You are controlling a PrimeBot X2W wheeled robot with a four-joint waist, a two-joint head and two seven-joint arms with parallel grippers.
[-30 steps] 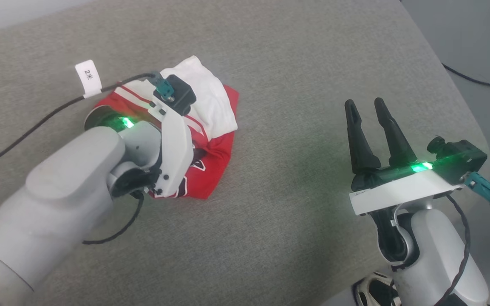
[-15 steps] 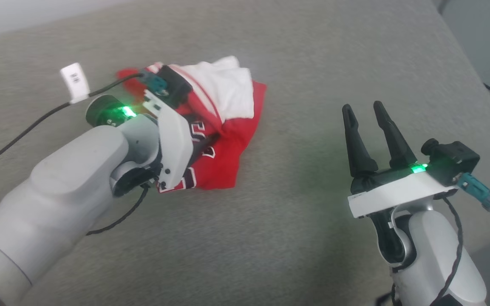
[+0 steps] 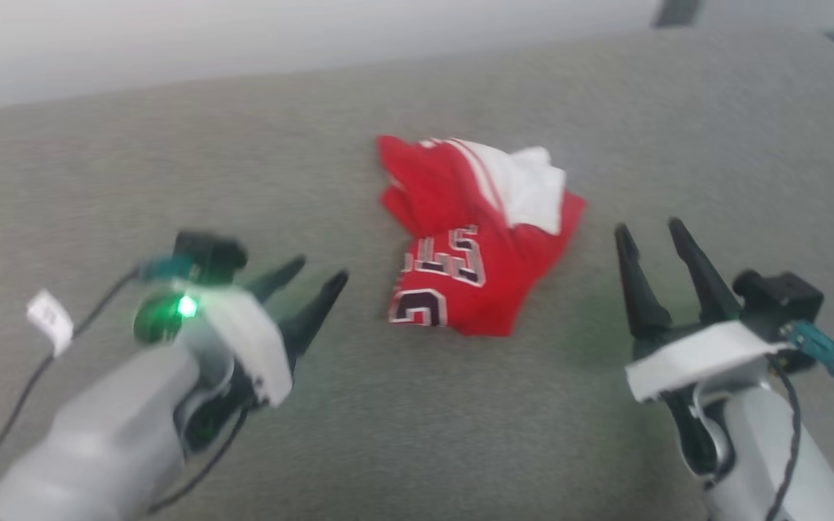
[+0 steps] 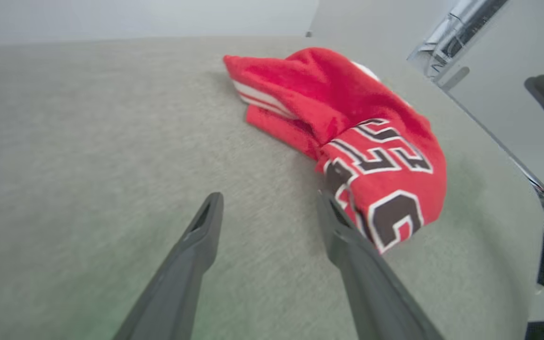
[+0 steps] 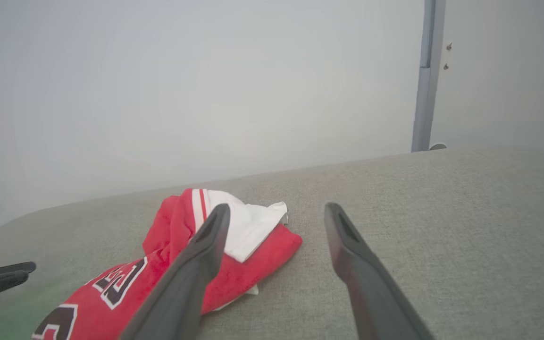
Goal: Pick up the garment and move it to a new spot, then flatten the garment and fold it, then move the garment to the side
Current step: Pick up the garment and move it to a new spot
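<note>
Dark plastic fingers of the left end effector (image 3: 317,272) stand spread wide and empty, low over the grey fabric-covered bench (image 3: 417,427). The right end effector (image 3: 647,230) is equally wide open and holds nothing. Between them the bright red sports jersey (image 3: 474,239), with white lining and dark white-outlined lettering, lies free in a crumpled heap, so I judge both arms are flanking it to take its edges for flattening.
</note>
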